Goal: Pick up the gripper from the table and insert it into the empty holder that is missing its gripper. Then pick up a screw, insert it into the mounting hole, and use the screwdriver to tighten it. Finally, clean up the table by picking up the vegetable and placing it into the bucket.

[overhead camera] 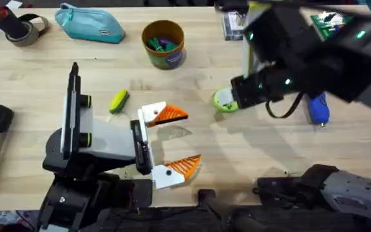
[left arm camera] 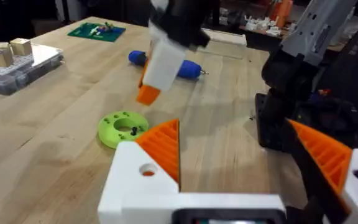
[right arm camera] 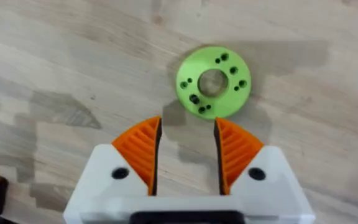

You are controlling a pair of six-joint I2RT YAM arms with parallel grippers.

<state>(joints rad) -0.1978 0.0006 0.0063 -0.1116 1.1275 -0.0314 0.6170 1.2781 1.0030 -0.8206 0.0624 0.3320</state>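
Note:
The lime-green gripper piece (overhead camera: 222,102) (right arm camera: 212,81), a round disc with holes, lies flat on the table right of centre. Just above it hovers my right gripper (right arm camera: 187,149) (overhead camera: 232,94), open, with nothing between its orange pads. In the left wrist view the disc (left arm camera: 123,128) sits under the right arm's finger (left arm camera: 156,62). The blue screwdriver (overhead camera: 318,108) (left arm camera: 188,68) lies beyond it. My left gripper (overhead camera: 182,140) (left arm camera: 241,155) stands open and empty near the front. The yellow-green vegetable (overhead camera: 118,101) lies beside the left arm. The ochre bucket (overhead camera: 164,44) stands at the back. Holder is out of view; a dark screw stands in one of the disc's holes.
A teal pouch (overhead camera: 89,24) and a tape roll (overhead camera: 24,29) sit at the back left. A green board (overhead camera: 327,22) (left arm camera: 96,30) with small parts lies at the back right. A clear box (left arm camera: 14,65) holding wooden blocks is nearby.

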